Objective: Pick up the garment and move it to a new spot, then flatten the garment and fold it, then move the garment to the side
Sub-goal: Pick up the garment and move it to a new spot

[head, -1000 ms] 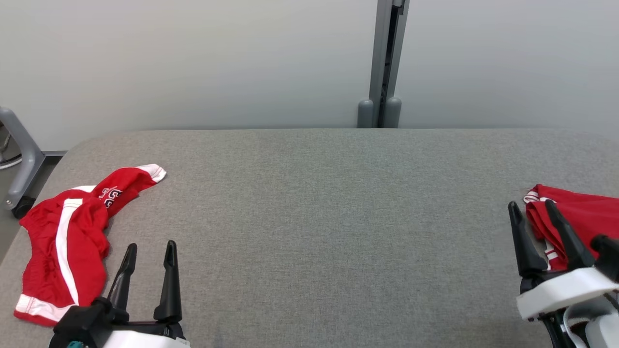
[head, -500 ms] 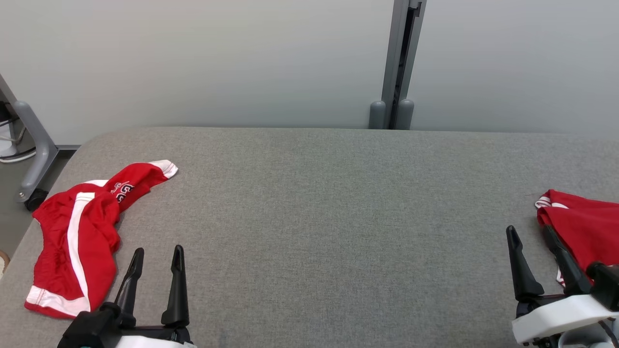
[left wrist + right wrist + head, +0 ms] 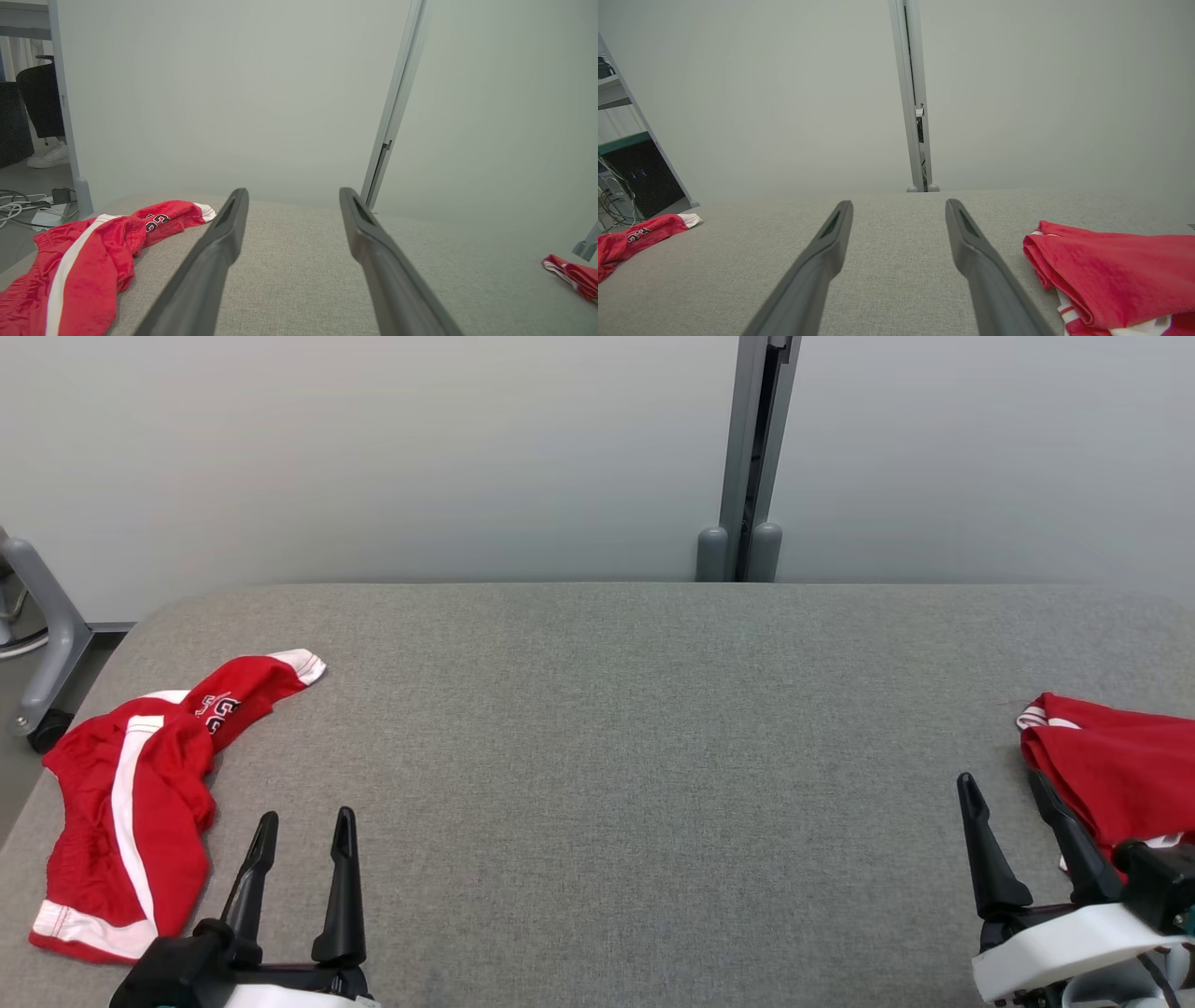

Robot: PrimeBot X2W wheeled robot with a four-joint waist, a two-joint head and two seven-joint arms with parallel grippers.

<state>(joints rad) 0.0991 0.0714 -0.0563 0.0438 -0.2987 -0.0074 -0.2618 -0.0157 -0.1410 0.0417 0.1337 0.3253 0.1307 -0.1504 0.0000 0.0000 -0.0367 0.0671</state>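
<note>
Cloth in two states lies on the grey padded table [image 3: 607, 756]. A crumpled garment [image 3: 131, 803], red with a white side stripe and white hem bands, sprawls at the robot's far left near the table's rounded corner, and a folded garment [image 3: 1120, 765] of the same red sits in a compact stack at the far right edge. The wide bare middle between them looks like the working area, which would explain the layout: an unsorted piece on one side, a finished one parked on the other. That is a reading of the arrangement, not something shown. The left gripper [image 3: 307, 815] hovers well above the table near the front edge with its two dark fingers spread wide and nothing between them, and the right gripper [image 3: 1000, 778] is likewise fully spread and empty. Both point toward the back wall, as in a rest pose between steps. The crumpled garment lies just beside the left gripper, to its outer left, with its lettered leg stretching ahead and away, and no finger touches it. The folded garment lies just to the outer right of the right gripper. In the head view the nearer finger overlaps its edge, but the right wrist view shows bare table between them. The pick-up of the crumpled piece appears not yet begun, and the left arm seems the better placed for it.
</note>
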